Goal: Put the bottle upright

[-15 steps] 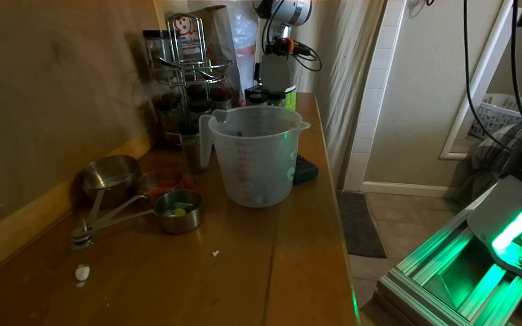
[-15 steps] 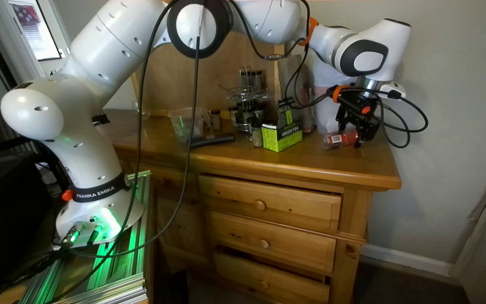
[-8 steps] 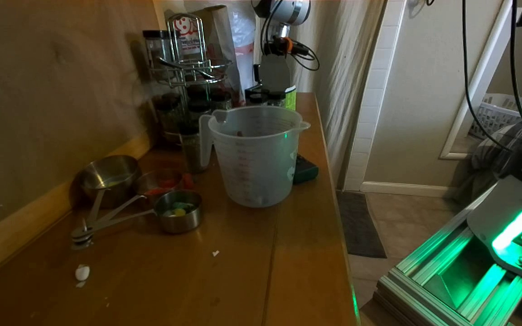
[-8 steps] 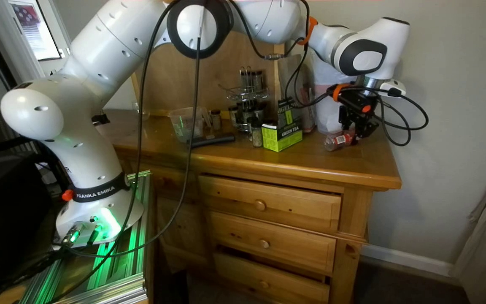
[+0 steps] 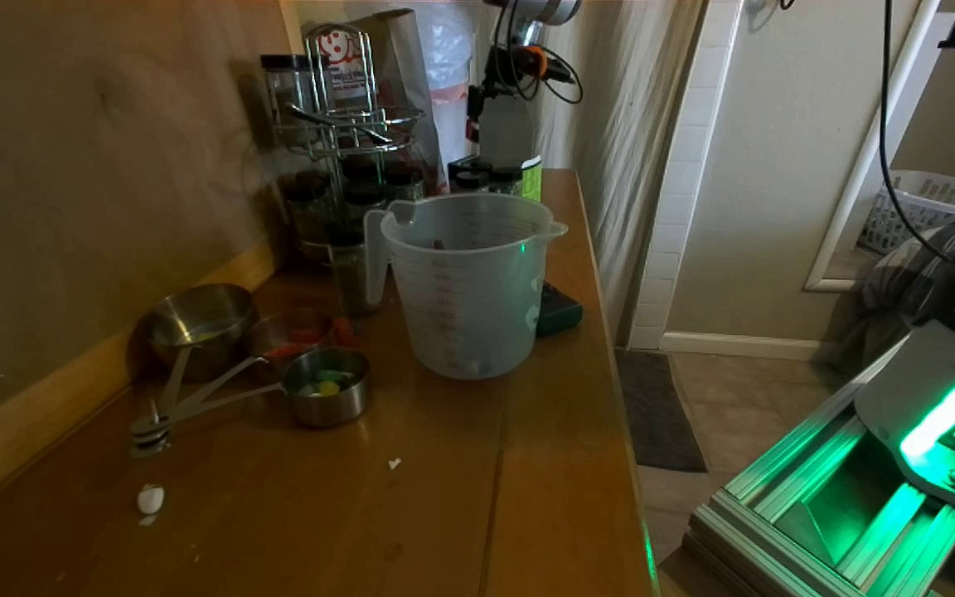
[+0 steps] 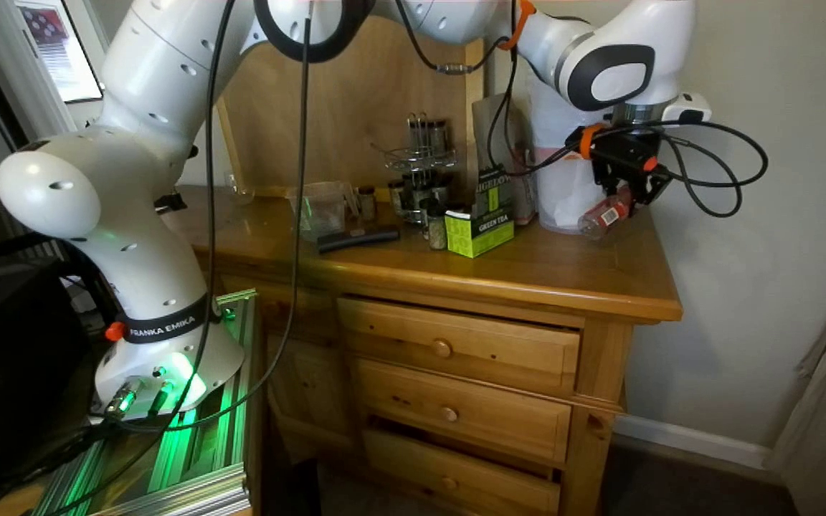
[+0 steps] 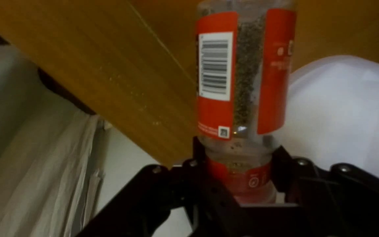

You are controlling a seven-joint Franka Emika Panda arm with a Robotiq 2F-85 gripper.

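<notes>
Now your gripper (image 7: pixel 239 154) clasps the tilted bottle (image 7: pixel 247 72) over the dresser (image 6: pixel 549 266); on it, a tea box (image 6: pixel 480 228); beyond it, grey wall (image 6: pixel 764 301).

A: Where is free room?
B: In an exterior view, over the front of the counter (image 6: pixel 563 279), right of the green tea box (image 6: pixel 481 233).
A: Obstacles?
B: The tall white container (image 6: pixel 562 201) behind the held spice bottle (image 6: pixel 606 214); the cable loop (image 6: pixel 766 159) beside the claw (image 6: pixel 627 197).
</notes>
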